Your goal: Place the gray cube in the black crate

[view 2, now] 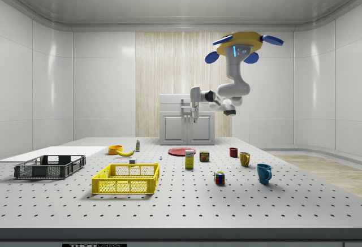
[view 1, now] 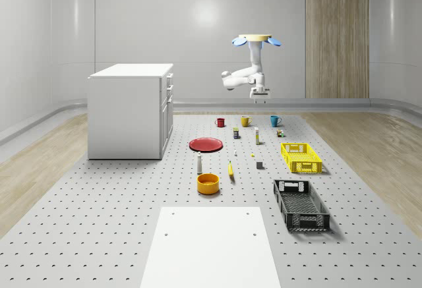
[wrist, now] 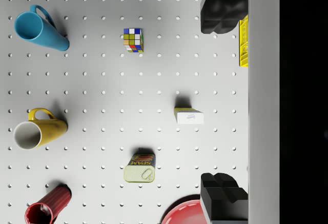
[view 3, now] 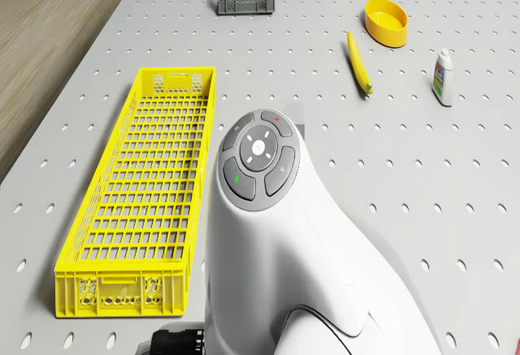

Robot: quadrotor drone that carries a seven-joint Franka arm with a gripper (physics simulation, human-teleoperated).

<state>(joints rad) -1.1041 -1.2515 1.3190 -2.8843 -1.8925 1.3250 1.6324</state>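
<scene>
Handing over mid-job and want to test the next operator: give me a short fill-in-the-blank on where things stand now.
1. The drone hovers above the perforated table with its gripper holding ____.
2. The small gray cube rests on the table beside the ____ plastic crate.
3. The black plastic crate contains ____.
4. The banana lies between the gray cube and the ____ bowl.

Missing words: nothing; yellow; nothing; orange

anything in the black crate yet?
No. In the whole-scene view the black crate is empty, and the gray cube sits on the table beside the yellow crate.
</scene>
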